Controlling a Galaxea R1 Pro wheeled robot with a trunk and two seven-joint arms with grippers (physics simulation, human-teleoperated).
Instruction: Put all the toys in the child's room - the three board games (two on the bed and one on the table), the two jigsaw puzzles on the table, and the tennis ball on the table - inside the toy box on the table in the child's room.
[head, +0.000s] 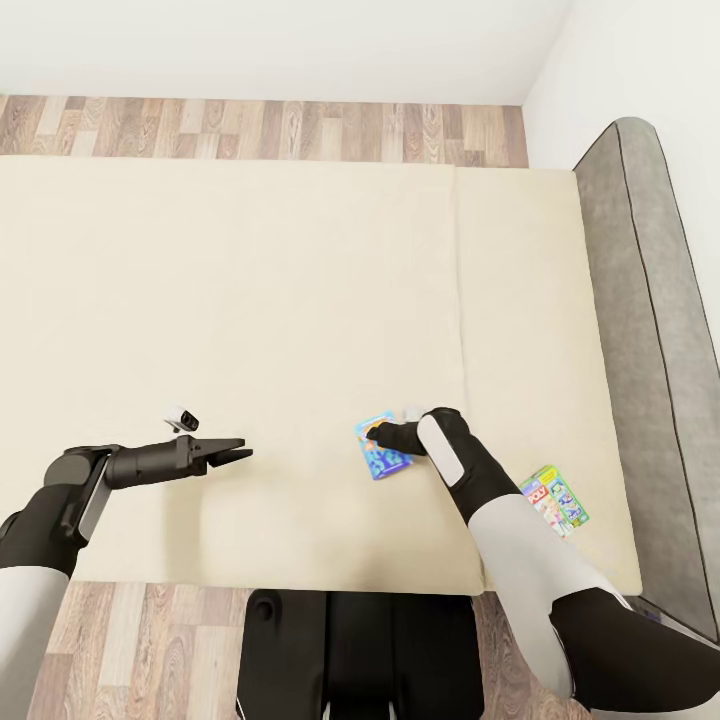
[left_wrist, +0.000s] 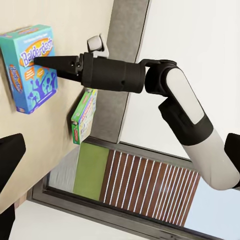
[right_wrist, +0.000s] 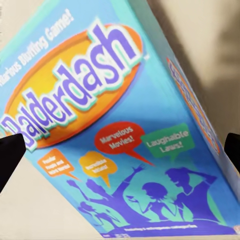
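Blue-green cardboard marks the thing in hand: the Balderdash board game (head: 381, 447), lying flat on the cream bed (head: 250, 300) near its front edge. In the right wrist view the Balderdash board game (right_wrist: 120, 135) sits squarely ahead, its printed lid facing the camera, with the dark tips of the two fingers at either margin of the picture and clear of the box. The right gripper (head: 378, 433) is thus poised over the game with its jaws spread wide and nothing held (the left wrist view shows the right gripper (left_wrist: 50, 62) from the side, its tip just short of the box and no contact to be made out). A second board game (head: 555, 500), green-edged, lies on the bed beside the right forearm, towards the grey headboard (head: 650, 330). The left gripper (head: 240, 453) hangs above bare bedding, well apart from both boxes; its jaws are spread open and empty.

Step in hand, as judged: the approach to the first of the two games on the bed, with no grasp yet made. The next move calls for lowering the open jaws across the box's narrower dimension, closing on its edges, then lifting it level for carriage to the toy box.
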